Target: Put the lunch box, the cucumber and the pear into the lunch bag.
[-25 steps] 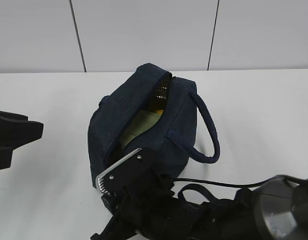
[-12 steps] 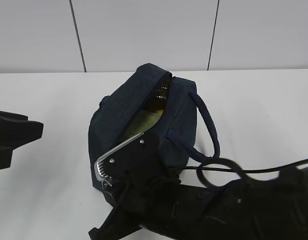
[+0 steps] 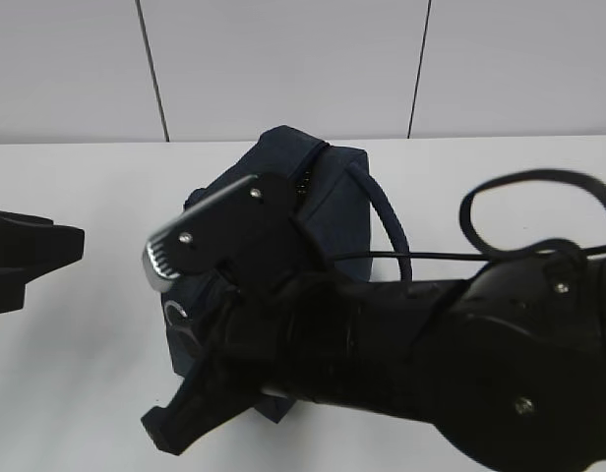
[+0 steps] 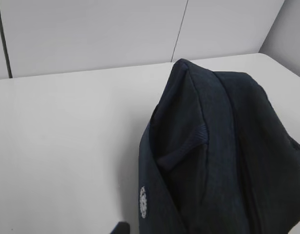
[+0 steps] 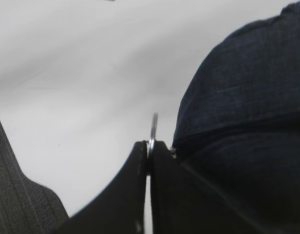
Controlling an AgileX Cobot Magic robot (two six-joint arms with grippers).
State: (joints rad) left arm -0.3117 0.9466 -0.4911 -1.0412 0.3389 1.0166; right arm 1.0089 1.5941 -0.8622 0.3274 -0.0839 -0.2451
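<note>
A: Is any writing legible on the lunch bag (image 3: 333, 202)?

B: None that reads. The left wrist view shows a small round whitish emblem (image 4: 143, 202) on the bag's side panel, too fine to make out; the exterior view does not show it.

A: And where does the bag sit?

B: On the white table (image 3: 87, 374), in front of the pale panelled wall (image 3: 283, 59). One loop handle (image 3: 382, 221) hangs down its right side.

A: What is the right gripper (image 5: 149, 161) doing?

B: Its fingers are pressed together on the metal ring pull (image 5: 153, 127), a thin silver loop standing up just beside the navy fabric. Only the right wrist view shows that pinch (from outside, the right arm's black body covers most of the bag's near end).

A: The left gripper (image 3: 32, 258)?

B: At the left edge of the exterior view, well apart from the bag. It is parted, though its own wrist view shows only a dark sliver at the bottom.

A: The lunch box, cucumber and pear?

B: Not visible in any view; the bag's top seam looks drawn together, though that is hard to judge.
</note>
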